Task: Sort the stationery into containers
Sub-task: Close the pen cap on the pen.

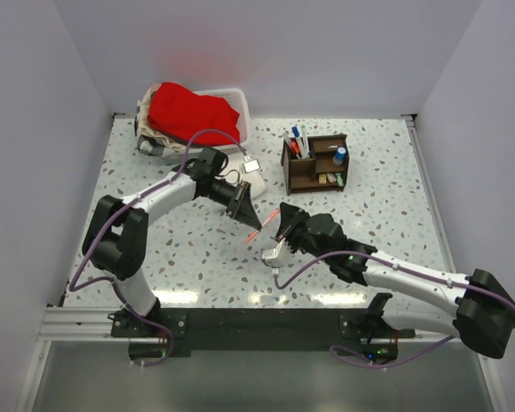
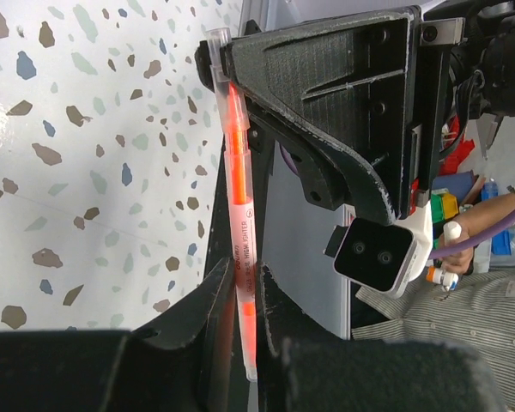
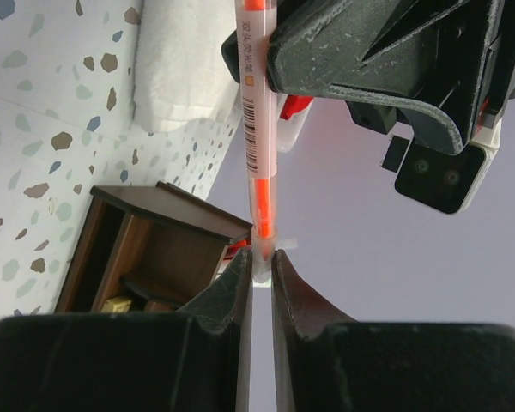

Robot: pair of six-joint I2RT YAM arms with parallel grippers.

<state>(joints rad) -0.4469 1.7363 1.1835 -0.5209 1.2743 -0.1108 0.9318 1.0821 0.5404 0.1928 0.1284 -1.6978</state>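
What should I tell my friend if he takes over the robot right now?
The left pincer is shut on the barrel of the orange pen.
The right pincer is shut on the clear end of the same pen.
The pen hangs in the air between the two arms, short of the wooden organizer.
Done: the organizer already holds several pens, a blue bottle and small blocks.
Left: one pincer probably has to let go, then the other can carry the orange pen to the organizer.
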